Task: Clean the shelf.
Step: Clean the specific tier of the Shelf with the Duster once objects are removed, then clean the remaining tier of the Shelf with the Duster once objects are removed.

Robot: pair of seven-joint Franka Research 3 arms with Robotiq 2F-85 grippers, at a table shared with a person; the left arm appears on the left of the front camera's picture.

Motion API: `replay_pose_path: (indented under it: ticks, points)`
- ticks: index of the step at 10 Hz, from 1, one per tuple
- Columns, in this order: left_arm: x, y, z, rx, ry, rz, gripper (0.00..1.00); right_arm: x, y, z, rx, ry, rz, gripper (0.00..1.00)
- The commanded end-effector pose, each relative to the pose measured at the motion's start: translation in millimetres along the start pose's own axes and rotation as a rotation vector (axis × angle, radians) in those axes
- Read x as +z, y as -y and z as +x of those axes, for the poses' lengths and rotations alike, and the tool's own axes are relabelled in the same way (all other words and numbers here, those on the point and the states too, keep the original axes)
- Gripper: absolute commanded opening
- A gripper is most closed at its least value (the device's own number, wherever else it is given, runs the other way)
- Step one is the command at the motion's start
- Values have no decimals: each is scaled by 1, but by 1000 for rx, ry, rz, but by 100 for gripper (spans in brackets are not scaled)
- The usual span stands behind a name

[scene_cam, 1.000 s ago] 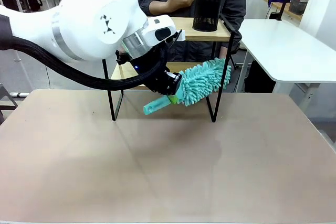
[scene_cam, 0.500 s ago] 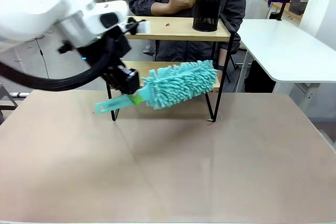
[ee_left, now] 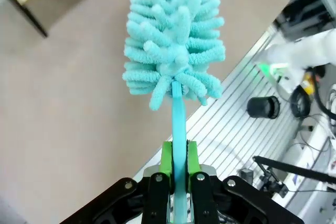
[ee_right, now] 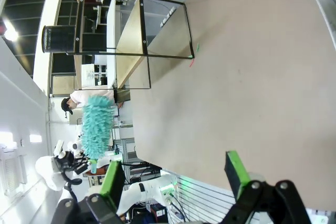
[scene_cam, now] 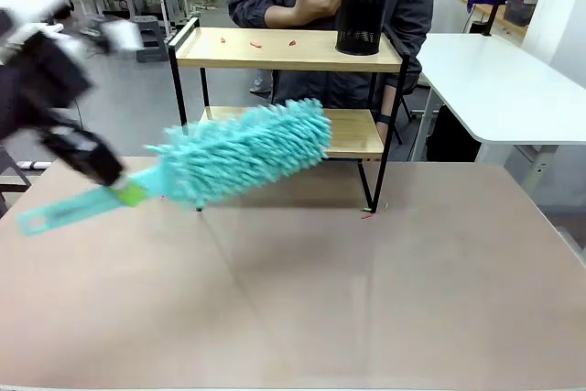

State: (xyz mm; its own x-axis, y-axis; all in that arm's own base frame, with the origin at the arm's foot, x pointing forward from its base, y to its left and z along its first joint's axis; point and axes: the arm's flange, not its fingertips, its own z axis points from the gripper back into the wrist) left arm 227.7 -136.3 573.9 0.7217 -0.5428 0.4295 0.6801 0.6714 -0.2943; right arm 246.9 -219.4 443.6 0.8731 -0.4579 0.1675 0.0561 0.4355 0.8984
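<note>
Across the upper middle of the front view stood the shelf [scene_cam: 220,50], two pale boards in a thin black frame. A few red crumbs [scene_cam: 256,43] lay on its top board, left of a black mesh cup [scene_cam: 359,18], so I judged the cleaning unfinished; the lower board looked bare. The teal duster [scene_cam: 243,151] hung at centre left, in front of the shelf and seemingly off it, though motion blur made contact hard to rule out. The left gripper [scene_cam: 119,188] was a smear near the left edge.

Low in the left wrist view, its green pads [ee_left: 166,156] pinched the duster's thin handle [ee_left: 179,124], the fluffy head at top centre.

Along the bottom of the right wrist view, the right gripper [ee_right: 173,179] had its fingers spread wide with nothing between them, and the shelf [ee_right: 131,30] sat in the upper left, well apart.
</note>
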Motion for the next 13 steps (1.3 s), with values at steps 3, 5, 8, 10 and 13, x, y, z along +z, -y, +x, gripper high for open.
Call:
replay_pose_path:
  ticks: [3,5,8,10,13]
  points:
    - [90,-49,-138,523,285,121,12,0,-1,3,27,12,21,100]
    - [92,-71,-178,788,331,183,12,0,-1,3,27,12,21,100]
    - [63,-147,-154,848,244,96,12,0,-1,3,27,12,21,100]
    - [133,-100,-175,838,315,184,12,0,-1,3,27,12,21,100]
    - [133,-100,-175,838,315,184,12,0,-1,3,27,12,21,100]
